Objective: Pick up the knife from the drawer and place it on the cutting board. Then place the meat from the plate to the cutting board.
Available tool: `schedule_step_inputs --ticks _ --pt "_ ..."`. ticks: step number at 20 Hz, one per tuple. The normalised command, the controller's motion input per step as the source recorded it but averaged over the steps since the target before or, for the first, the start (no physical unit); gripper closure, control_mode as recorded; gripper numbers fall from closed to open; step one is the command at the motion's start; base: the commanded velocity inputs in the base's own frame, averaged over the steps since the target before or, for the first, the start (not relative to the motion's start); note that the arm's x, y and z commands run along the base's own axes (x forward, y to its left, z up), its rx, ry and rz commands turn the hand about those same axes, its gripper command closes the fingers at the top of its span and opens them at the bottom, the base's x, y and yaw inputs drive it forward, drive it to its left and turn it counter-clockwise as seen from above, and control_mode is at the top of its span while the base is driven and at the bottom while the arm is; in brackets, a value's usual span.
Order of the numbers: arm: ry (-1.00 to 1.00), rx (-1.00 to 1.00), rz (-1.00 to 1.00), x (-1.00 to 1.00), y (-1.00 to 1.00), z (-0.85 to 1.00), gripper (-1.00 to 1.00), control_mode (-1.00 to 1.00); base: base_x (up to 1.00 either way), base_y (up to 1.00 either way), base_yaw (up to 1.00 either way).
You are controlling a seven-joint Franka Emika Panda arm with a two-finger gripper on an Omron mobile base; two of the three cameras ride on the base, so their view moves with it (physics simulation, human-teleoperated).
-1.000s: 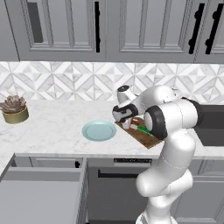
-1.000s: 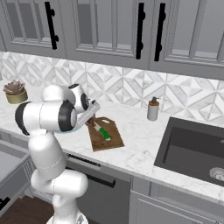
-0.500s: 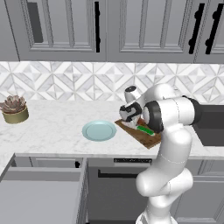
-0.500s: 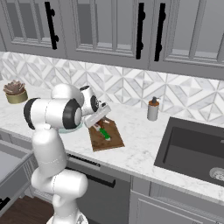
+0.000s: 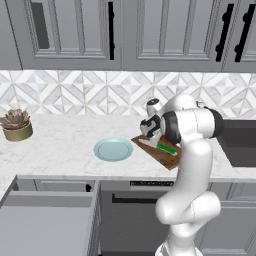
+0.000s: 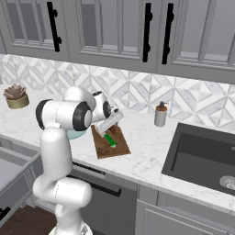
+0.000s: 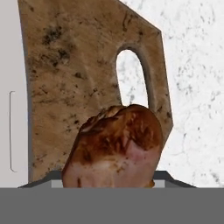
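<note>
Marble counter [image 5: 60,145], knife [image 6: 109,140] lengthwise on cutting board [image 6: 114,148]

Setting: domestic kitchen. Evidence: grey cabinet doors [image 5: 75,30] over a tiled backsplash [image 5: 75,95], marble counter [image 5: 60,145], dark sink [image 6: 206,156], cutting board [image 6: 110,142].
</note>
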Motion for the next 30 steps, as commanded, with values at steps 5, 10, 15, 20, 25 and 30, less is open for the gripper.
schedule_step_inputs --ticks 5,10,15,20,25,30 --pt "0.00 0.00 -0.02 0.00 -0.01 -0.21 -1.00 -1.00 0.00 0.00 0.00" --pt "0.00 0.00 -0.03 -0.02 0.00 0.00 -1.00 -1.00 0.00 0.00 0.00" --pt "0.00 0.00 -0.05 -0.08 0.00 0.01 -1.00 -1.00 0.00 0.00 0.00" --pt "-0.06 0.00 -0.03 -0.21 0.24 0.21 -1.00 -1.00 0.00 0.00 0.00" --pt "-0.13 0.00 -0.03 -0.22 0.29 0.30 -1.00 -1.00 0.00 0.00 0.00" --pt "-0.20 -0.01 0.00 -0.28 0.20 0.29 -1.00 -1.00 0.00 0.00 0.00"
